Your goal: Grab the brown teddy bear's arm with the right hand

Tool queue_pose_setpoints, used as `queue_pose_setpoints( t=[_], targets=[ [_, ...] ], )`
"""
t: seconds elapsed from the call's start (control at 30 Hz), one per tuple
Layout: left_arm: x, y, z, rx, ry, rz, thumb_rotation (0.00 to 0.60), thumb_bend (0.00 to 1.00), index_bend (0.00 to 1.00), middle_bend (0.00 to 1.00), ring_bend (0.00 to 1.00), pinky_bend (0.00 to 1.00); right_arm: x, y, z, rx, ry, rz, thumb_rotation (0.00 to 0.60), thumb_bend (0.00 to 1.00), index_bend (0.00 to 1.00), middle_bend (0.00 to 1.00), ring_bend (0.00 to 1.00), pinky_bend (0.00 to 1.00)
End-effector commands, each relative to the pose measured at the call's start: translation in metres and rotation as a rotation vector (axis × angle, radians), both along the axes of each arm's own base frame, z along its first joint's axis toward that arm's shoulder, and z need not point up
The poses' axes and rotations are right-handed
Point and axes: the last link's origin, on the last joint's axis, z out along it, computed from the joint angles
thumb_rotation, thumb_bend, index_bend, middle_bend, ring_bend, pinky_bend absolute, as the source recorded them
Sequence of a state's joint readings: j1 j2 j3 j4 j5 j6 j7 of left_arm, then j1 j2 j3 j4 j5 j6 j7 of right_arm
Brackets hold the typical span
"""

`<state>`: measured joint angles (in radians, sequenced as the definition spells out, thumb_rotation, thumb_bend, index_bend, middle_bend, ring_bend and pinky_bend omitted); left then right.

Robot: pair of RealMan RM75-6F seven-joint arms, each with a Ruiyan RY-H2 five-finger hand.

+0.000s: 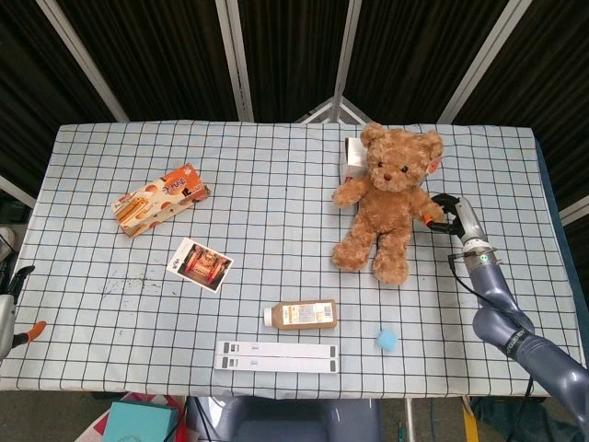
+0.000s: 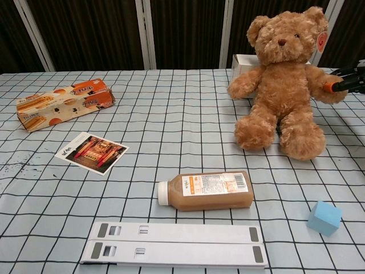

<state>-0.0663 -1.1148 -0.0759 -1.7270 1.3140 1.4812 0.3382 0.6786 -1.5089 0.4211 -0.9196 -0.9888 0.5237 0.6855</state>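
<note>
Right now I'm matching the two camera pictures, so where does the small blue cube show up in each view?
Head view: the blue cube lies near the table's front edge, right of centre, below the teddy bear.
Chest view: the blue cube sits in the lower right corner.
Shared landmark: the juice bottle lies on its side just left of the cube in both.

1 teddy bear (image 1: 387, 203), 1 bottle (image 1: 301, 314), 2 boxes (image 1: 160, 199), 1 photo (image 1: 201, 263), 1 blue cube (image 1: 387, 340).

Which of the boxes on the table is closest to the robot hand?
The small white cardboard box behind the brown teddy bear, near the right robot hand.
</note>
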Motion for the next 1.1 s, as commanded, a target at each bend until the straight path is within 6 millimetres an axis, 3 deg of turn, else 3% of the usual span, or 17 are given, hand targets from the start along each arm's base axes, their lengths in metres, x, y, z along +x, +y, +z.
queue_pose_setpoints(
  t=[0.03, 0.33, 0.6, 0.87, 1.1],
  targets=[
    [0.000, 0.000, -0.001, -0.005, 0.001, -0.003, 0.600, 0.24, 0.17, 0.00, 0.00, 0.03, 0.006, -0.001, 0.005, -0.011, 0.012, 0.024, 0.600, 0.47, 0.48, 0.45, 0.44, 0.00],
    [0.000, 0.000, 0.000, -0.006, 0.000, -0.004, 0.600, 0.24, 0.17, 0.00, 0.00, 0.03, -0.002, 0.003, -0.005, 0.018, 0.006, -0.018, 0.600, 0.47, 0.48, 0.45, 0.44, 0.00],
    [0.000, 0.002, -0.002, -0.014, 0.003, -0.002, 0.600, 0.24, 0.17, 0.00, 0.00, 0.03, 0.011, -0.002, 0.003, -0.012, 0.015, 0.023, 0.600, 0.47, 0.48, 0.45, 0.44, 0.00],
    [0.000, 0.001, -0.002, -0.011, 0.002, -0.002, 0.600, 0.24, 0.17, 0.00, 0.00, 0.03, -0.006, 0.004, -0.009, 0.021, 0.015, -0.041, 0.600, 0.47, 0.48, 0.45, 0.44, 0.00],
    [0.000, 0.002, -0.004, -0.016, 0.006, 0.000, 0.600, 0.24, 0.17, 0.00, 0.00, 0.03, 0.005, 0.000, 0.001, -0.015, 0.022, 0.003, 0.600, 0.47, 0.48, 0.45, 0.44, 0.00]
  ],
)
